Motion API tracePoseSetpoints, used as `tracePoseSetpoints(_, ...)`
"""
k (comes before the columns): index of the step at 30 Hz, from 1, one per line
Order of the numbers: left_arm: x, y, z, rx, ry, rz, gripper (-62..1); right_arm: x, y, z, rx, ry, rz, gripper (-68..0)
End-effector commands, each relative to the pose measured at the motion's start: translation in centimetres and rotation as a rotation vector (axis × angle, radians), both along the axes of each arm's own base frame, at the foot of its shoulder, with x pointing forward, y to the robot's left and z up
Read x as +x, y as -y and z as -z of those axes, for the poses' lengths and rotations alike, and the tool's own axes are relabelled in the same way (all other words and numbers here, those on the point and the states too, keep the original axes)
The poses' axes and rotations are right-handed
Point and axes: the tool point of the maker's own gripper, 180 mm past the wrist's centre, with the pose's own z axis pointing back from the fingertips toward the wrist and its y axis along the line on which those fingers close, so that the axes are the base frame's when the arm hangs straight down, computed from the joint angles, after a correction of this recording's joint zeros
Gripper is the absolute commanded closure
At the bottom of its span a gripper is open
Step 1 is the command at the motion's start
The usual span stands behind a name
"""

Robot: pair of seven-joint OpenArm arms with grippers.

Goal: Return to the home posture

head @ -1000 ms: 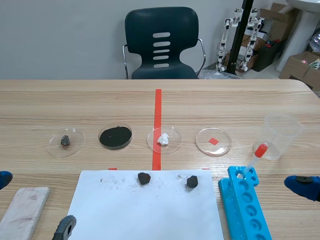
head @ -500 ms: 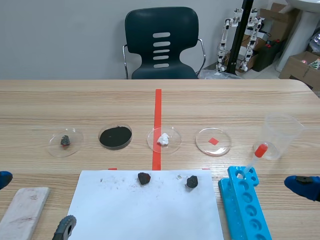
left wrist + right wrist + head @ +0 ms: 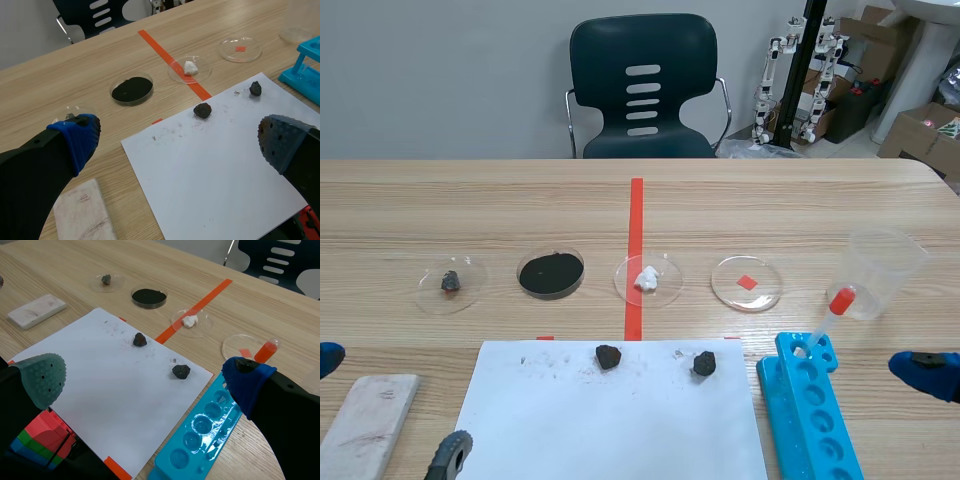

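Two grippers are seen, both spread wide and holding nothing: the left gripper point(image 3: 177, 142) is held well above the table near one grey block point(image 3: 368, 422), the right gripper point(image 3: 145, 380) likewise beside one blue rack point(image 3: 810, 410). Between them one white sheet point(image 3: 610, 430) carries two dark lumps point(image 3: 608, 355). Four dishes point(image 3: 765, 290) and one beaker are set on the tabletop point(image 3: 470, 200) beyond, and one pipette stands in the rack.

My light wooden table point(image 3: 770, 200) holds a white paper sheet point(image 3: 610, 425) up front, a pale stone slab point(image 3: 368, 425) on my left, a blue plastic tube rack point(image 3: 810, 410) on my right (clear plastic beaker point(image 3: 887, 272) just beyond it), plus four clear round dishes point(image 3: 765, 290) lined up past the sheet.
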Motion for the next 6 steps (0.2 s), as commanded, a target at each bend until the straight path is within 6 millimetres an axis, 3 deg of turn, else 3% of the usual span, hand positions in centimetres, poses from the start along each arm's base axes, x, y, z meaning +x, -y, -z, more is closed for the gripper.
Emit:
tracePoseSetpoints(1, 0.22, 0.20, -0.65, -0.018, 0.025, 0.001, -62.3, 0.26, -0.04, -0.67, 0.022, 0.021, 0.006, -67.9)
tracePoseSetpoints(6, 0.22, 0.20, -0.65, -0.018, 0.025, 0.001, -62.3, 0.26, -0.04, -0.67, 0.022, 0.021, 0.006, -67.9)
